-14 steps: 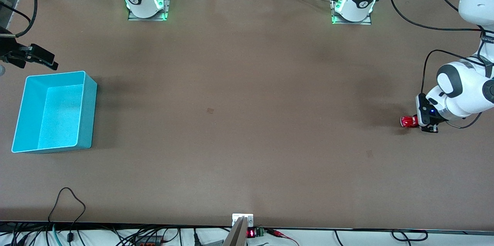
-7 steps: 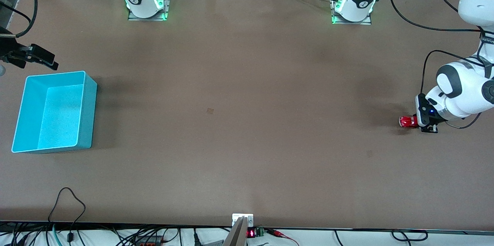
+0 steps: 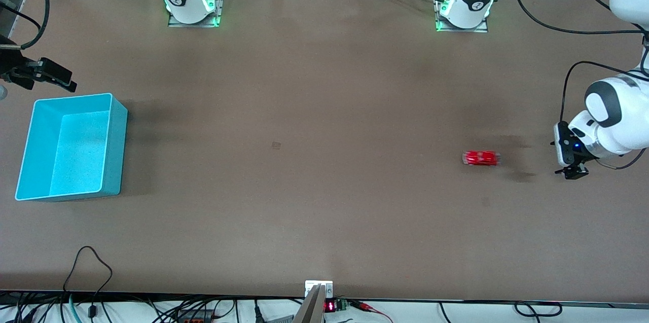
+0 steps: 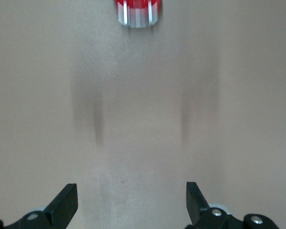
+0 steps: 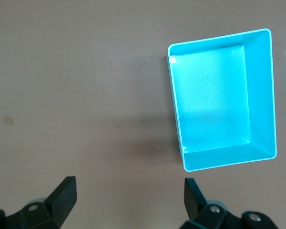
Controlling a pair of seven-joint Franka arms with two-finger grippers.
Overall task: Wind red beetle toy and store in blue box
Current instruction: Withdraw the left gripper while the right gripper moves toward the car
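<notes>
The red beetle toy (image 3: 480, 158) stands free on the table, apart from both grippers and blurred. It also shows in the left wrist view (image 4: 137, 10), its pale silvery end toward my left gripper. My left gripper (image 3: 562, 154) is open and empty, low over the table at the left arm's end (image 4: 132, 193). The blue box (image 3: 114, 150) stands at the right arm's end with nothing in it. My right gripper (image 3: 61, 78) waits open and empty, up above the table beside the box (image 5: 260, 95), fingers wide apart (image 5: 128, 188).
Both arm bases stand along the table's edge farthest from the front camera. Cables lie along the table's near edge (image 3: 91, 257) and by the left arm (image 3: 563, 34). A small pale mark (image 3: 276, 145) is on the table's middle.
My left gripper opened and let go of the red beetle toy, then drew back a little. The toy has rolled away from it along the table toward the blue box's end.
</notes>
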